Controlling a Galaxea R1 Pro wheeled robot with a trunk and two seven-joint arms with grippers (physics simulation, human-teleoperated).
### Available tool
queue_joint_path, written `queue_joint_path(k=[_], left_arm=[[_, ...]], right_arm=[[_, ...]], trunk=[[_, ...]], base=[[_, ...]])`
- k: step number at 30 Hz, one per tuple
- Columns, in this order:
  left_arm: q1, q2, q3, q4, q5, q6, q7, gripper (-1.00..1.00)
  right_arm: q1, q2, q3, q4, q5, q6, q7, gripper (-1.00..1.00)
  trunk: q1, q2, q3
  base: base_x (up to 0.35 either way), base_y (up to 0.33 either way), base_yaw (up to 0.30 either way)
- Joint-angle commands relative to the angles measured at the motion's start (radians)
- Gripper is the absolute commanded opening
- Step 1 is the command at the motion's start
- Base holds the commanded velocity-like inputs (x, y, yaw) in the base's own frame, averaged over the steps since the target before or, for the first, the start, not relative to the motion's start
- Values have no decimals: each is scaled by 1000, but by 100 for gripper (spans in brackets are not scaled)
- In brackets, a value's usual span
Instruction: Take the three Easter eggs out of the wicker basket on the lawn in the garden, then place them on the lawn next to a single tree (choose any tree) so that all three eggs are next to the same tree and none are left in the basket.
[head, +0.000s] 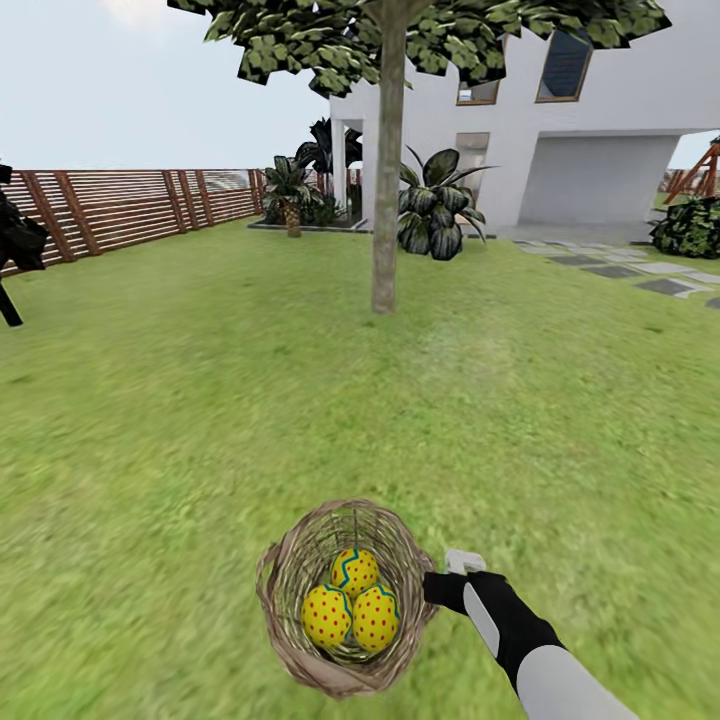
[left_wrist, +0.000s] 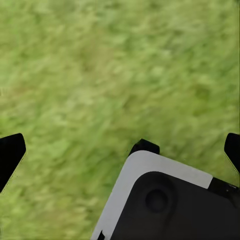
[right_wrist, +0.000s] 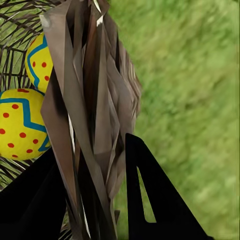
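Wicker basket (head: 340, 600) upright, mouth skyward, right tool (right_wrist: 107, 165) clamped on rim, left tool (left_wrist: 120, 150) apart.

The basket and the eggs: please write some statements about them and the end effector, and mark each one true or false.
1. All three eggs lie inside the basket. True.
2. The right end effector has one finger on each side of the basket wall. True.
3. The basket stands on the stone path. False: it is on the lawn, and the path is far off by the house.
4. One egg is already beside the tree. False: the grass at the trunk shows no egg.
5. The left end effector holds an egg. False: grass shows between its fingers.
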Motion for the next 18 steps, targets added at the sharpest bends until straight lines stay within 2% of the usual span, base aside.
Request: queue_joint_path(k=[1, 18], left_arm=[[-1, 0, 8, 1, -4, -3, -7, 100], [-1, 0, 8, 1, -4, -3, -7, 100]], right_arm=[[-1, 1, -8, -2, -14, 6, 2, -100], [-1, 2, -7, -2, -14, 6, 2, -100]], trunk=[[1, -1, -1], [1, -1, -1]], base=[[314, 181, 0], [313, 183, 0]])
